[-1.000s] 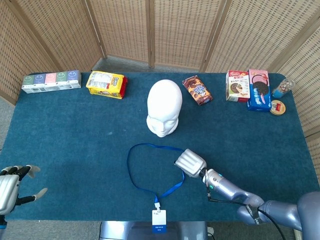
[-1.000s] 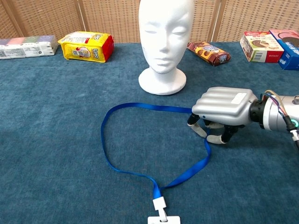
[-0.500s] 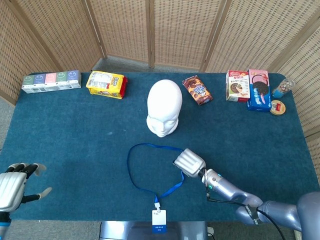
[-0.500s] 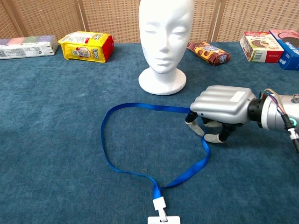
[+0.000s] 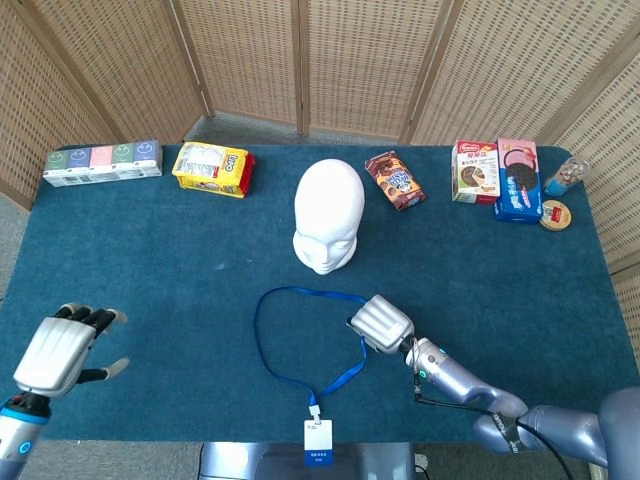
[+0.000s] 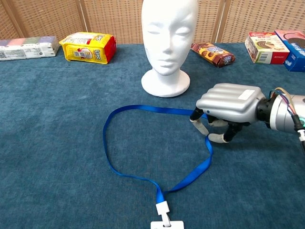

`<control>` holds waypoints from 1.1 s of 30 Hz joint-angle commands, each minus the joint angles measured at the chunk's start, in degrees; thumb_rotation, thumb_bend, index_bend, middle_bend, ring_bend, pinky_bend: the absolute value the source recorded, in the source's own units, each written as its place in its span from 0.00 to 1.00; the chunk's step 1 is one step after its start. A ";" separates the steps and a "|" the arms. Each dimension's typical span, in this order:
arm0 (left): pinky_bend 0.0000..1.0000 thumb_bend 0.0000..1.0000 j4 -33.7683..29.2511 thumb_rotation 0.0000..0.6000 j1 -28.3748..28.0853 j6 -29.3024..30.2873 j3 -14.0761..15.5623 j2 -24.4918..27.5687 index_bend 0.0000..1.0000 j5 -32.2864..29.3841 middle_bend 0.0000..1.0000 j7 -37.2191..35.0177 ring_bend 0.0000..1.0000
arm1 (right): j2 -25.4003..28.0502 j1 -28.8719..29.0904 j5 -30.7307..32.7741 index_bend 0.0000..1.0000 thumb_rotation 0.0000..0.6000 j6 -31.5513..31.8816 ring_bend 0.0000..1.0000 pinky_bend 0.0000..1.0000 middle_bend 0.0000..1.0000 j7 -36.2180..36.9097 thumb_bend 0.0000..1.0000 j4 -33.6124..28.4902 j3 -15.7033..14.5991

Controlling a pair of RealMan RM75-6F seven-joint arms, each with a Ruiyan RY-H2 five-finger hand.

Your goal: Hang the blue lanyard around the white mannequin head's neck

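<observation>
The white mannequin head [image 5: 328, 215] [image 6: 167, 33] stands upright at the middle of the blue table. The blue lanyard [image 5: 258, 345] [image 6: 107, 152] lies in an open loop in front of it, its white badge [image 5: 318, 437] [image 6: 167, 224] at the near table edge. My right hand [image 5: 382, 323] [image 6: 228, 107] sits palm down on the right side of the loop. Its fingers curl around the strap, which passes between them. My left hand [image 5: 60, 352] hovers over the front left corner with fingers apart and nothing in it; only the head view shows it.
Along the back edge lie a row of small cartons [image 5: 102, 162], a yellow snack pack [image 5: 212, 168] [image 6: 88, 47], a brown biscuit pack [image 5: 394, 180] [image 6: 212, 53], two snack boxes [image 5: 498, 175] and a small jar [image 5: 563, 178]. Wicker screens stand behind the table.
My left hand has come in over the front left corner. My right hand has shifted slightly up and right, its fingers curled tighter on the strap.
</observation>
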 commanded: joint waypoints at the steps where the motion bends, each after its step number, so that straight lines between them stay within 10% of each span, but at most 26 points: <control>1: 0.46 0.12 2.36 0.82 -2.72 -2.03 -0.96 -1.49 0.38 2.35 0.62 0.72 0.57 | 0.01 -0.13 0.02 0.70 1.00 0.15 1.00 1.00 1.00 -0.04 0.44 -0.13 -0.01; 16: 0.98 0.14 7.79 0.99 -14.57 -12.82 -2.49 -5.24 0.42 9.16 1.00 3.44 1.00 | 0.34 -0.53 0.61 0.71 1.00 0.81 1.00 1.00 1.00 -0.21 0.45 -0.47 0.42; 33: 1.00 0.24 9.91 1.00 -23.31 -25.83 -1.50 -9.30 0.47 4.45 1.00 3.55 1.00 | -0.11 -0.68 0.95 0.71 1.00 0.53 1.00 1.00 1.00 0.55 0.45 0.31 0.41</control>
